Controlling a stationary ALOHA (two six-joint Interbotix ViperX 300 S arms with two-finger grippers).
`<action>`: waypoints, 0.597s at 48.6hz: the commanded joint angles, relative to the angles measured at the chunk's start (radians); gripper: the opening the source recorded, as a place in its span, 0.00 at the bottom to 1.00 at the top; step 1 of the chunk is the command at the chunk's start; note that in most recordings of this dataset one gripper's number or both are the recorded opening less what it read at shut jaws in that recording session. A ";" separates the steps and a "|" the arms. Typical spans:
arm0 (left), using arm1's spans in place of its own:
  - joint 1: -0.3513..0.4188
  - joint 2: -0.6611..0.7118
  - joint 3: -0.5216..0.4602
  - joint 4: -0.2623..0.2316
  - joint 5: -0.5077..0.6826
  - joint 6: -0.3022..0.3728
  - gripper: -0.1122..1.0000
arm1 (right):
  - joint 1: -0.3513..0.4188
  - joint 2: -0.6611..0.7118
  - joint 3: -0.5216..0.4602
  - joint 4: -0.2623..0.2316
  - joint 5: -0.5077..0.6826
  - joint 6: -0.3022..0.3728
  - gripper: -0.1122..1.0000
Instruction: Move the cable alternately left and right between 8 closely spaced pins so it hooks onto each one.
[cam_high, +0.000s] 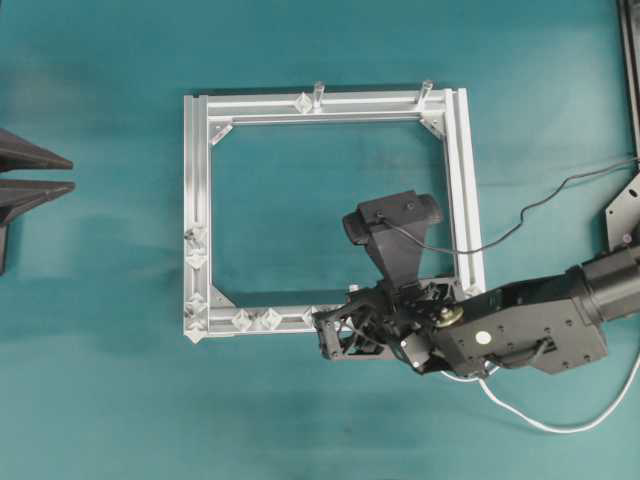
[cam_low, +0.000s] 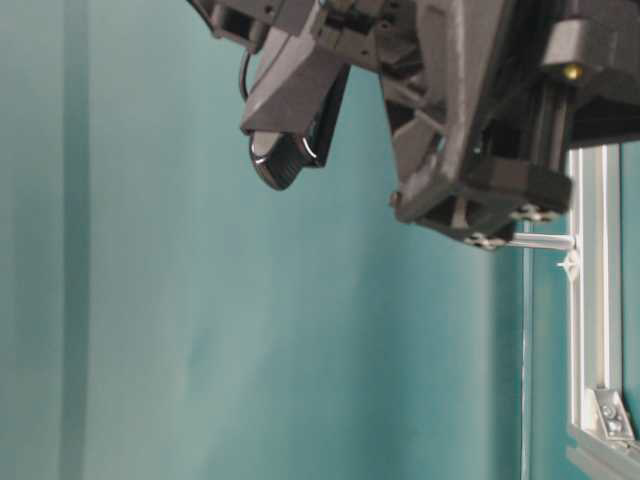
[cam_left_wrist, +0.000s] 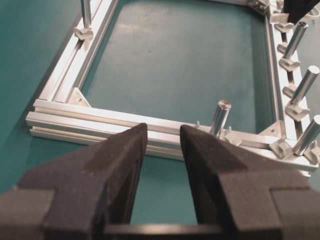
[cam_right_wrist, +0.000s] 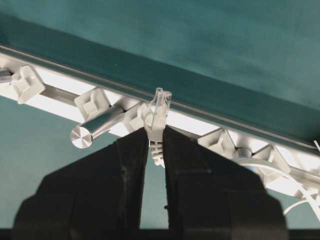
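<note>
My right gripper (cam_right_wrist: 156, 131) is shut on the cable's clear plastic plug (cam_right_wrist: 158, 107), which sticks out past the fingertips against the silver frame's rail (cam_right_wrist: 190, 125). Whitish diamond pins (cam_right_wrist: 93, 103) sit along that rail on both sides of the plug. In the overhead view the right gripper (cam_high: 335, 335) is over the bottom rail, just right of two pins (cam_high: 257, 320). The white cable (cam_high: 545, 425) loops on the table in front of the right arm. My left gripper (cam_high: 70, 174) hangs open at the far left, away from the frame; its jaws (cam_left_wrist: 162, 131) hold nothing.
The square silver frame (cam_high: 465, 190) lies mid-table, with more pins on its left rail (cam_high: 195, 250) and two upright metal posts (cam_high: 318, 95) on the top rail. A black wire (cam_high: 540, 205) crosses the table at right. The right arm (cam_low: 470, 120) fills the top of the table-level view.
</note>
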 joint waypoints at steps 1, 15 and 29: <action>0.003 0.006 -0.011 0.002 -0.009 -0.002 0.44 | 0.011 -0.017 -0.028 -0.002 0.005 0.002 0.21; 0.002 0.006 -0.011 0.003 -0.009 -0.002 0.44 | 0.057 -0.015 -0.049 0.000 0.061 0.029 0.21; 0.003 0.008 -0.011 0.003 -0.009 -0.002 0.44 | 0.103 -0.008 -0.052 0.000 0.069 0.104 0.21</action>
